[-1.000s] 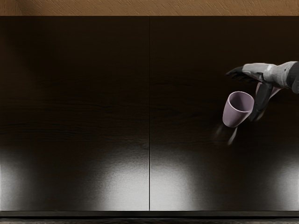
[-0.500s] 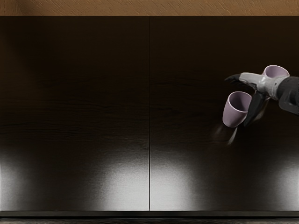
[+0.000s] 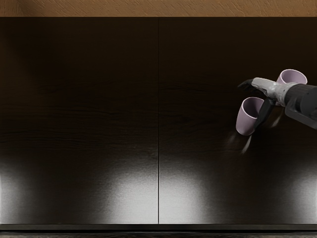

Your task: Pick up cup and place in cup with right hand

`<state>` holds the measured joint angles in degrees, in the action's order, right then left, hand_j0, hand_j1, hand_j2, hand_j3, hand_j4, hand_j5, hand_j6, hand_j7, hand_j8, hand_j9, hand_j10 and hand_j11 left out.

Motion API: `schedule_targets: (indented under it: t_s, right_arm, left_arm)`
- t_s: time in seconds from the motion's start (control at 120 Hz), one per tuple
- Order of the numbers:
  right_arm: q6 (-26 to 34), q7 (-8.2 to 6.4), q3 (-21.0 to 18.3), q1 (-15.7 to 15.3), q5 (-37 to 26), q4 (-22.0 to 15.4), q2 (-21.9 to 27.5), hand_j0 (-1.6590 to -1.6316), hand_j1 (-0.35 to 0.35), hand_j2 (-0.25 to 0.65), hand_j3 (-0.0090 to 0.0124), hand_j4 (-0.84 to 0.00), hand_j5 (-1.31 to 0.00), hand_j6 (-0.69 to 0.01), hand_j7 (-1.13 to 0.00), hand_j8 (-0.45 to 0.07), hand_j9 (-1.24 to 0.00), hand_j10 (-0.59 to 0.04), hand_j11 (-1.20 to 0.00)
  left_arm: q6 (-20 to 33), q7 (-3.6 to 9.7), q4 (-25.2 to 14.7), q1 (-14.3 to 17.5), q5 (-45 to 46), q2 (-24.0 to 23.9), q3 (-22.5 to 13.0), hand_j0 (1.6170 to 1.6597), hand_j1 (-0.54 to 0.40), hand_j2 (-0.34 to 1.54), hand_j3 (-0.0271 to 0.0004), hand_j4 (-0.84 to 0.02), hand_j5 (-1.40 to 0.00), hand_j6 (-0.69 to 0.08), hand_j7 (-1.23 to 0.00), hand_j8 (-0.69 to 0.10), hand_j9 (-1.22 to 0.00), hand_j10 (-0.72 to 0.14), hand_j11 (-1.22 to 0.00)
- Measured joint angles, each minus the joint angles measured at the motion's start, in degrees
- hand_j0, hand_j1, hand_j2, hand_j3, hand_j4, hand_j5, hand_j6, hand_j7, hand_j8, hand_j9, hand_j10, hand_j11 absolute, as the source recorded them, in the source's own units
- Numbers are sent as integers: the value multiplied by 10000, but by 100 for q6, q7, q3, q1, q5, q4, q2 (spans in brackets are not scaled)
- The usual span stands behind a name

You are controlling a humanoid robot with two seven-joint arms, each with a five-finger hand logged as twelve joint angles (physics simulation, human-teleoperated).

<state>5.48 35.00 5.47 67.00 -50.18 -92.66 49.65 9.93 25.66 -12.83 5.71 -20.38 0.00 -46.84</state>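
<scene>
My right hand (image 3: 271,90) is open at the near lilac cup (image 3: 244,121), fingers extended, thumb spread apart across that cup's right side, gripping nothing. Beyond the near lilac cup and to its right is the far lilac cup (image 3: 293,77), partly hidden.

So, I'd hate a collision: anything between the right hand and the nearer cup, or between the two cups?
Nothing visible separates the right hand from the nearer cup; one finger overlaps its rim in view. Only the hand shows between that and the farther cup.
</scene>
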Motion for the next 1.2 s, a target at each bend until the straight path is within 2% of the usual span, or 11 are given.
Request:
schedule_targets:
  t_s: [0.133, 0.292, 0.317, 0.433, 0.5, 0.55, 0.617, 0.867, 0.992, 1.083, 1.2]
  right_arm:
    - [40, 0, 3, -102, -100, 76, -67, -16581, -697, -403, 0, -2371, -3021, -2397, -3009, -2379, -3019, -2361, -3017]
    - [117, -1, 2, -168, -158, 99, -90, -16582, 744, -2, 0, -2985, -3870, -3026, -3836, -2987, -3876, -2968, -3880]
    - [125, -1, 2, -175, -166, 100, -92, -16587, 1137, 881, 0, -3061, -3983, -3105, -3944, -2985, -3987, -3043, -3992]
    - [144, 0, 5, -201, -212, 89, -94, -16572, 1149, 571, 0, -3533, -4617, -3511, -4578, -2655, -4674, -3473, -4679]
    - [146, 1, 6, -206, -225, 79, -91, -16560, 780, 38, 2, -3745, -4999, -3214, -4926, -3307, -5057, -3676, -5060]
    - [146, 0, 17, -209, -228, 69, -87, -16545, 366, -907, 8, -3853, -5309, -3279, -5163, -3249, -5324, -3802, -5328]
    - [150, 0, 48, -213, -229, 32, -74, -16549, 698, -278, -6, -4145, -5692, -3246, -5546, -3081, -5706, -3986, -5717]
    - [164, -6, 107, -216, -208, -32, -51, -16544, 2154, 1565, -7, -4503, -6466, -2107, -6393, -1959, -6600, -2963, -6678]
    - [160, -5, 184, -196, -219, -76, -39, -16563, 1998, 1247, -1, -4231, -6216, -1762, -6581, -1853, -6401, -2800, -6727]
    - [106, -3, 282, -176, -217, -93, -38, -16537, 1284, -82, -9, -4387, -6530, -1989, -6662, -1939, -6569, -2958, -6801]
    - [-23, -2, 429, -132, -178, -104, -40, -16525, 1245, -57, -10, -4481, -6725, -2164, -6724, -2028, -6707, -3108, -6843]
  left_arm:
    - [0, 0, 0, 0, 1, 0, 0, 16581, 3491, 1, 0, -1, 1, -2, 1, -2, 1, -1, 1]
    - [0, 0, 0, 0, 3, 0, 0, 16581, 3491, 1, 0, -1, 1, -2, 1, -1, 1, -1, 1]
    - [0, 0, 0, 0, 3, 0, 0, 16581, 3491, 1, 0, -1, 1, -2, 1, -1, 1, -1, 1]
    - [0, 0, 0, 0, 2, 0, 0, 16581, 3491, 1, -1, -1, 0, -2, 1, -1, 1, -1, 1]
    - [0, 0, 0, 0, 1, 0, 0, 16581, 3491, 1, -1, -1, 0, -2, 0, -1, 1, -1, 1]
    - [0, 0, 0, 0, 3, 0, 0, 16581, 3491, 1, 0, -1, 0, -2, 0, -1, 1, 0, 1]
    - [0, 0, 0, 0, 2, 0, 0, 16581, 3491, 1, 0, -1, 0, -2, 0, -1, 1, 0, 1]
    - [0, 0, 0, 0, 0, 0, 0, 16581, 3491, 1, 0, -1, 1, -2, 1, -1, 1, 0, 1]
    - [0, 0, 0, 0, 2, 0, -1, 16580, 3491, 1, 1, -1, 2, -1, 2, -1, 2, 0, 2]
    - [0, 0, 0, 0, 2, 0, -1, 16581, 3491, 1, 1, -1, 1, -2, 1, -1, 1, 0, 1]
    - [0, 0, 0, 0, 3, 0, 0, 16581, 3491, 1, 0, -1, 1, -1, 1, -1, 1, 0, 1]
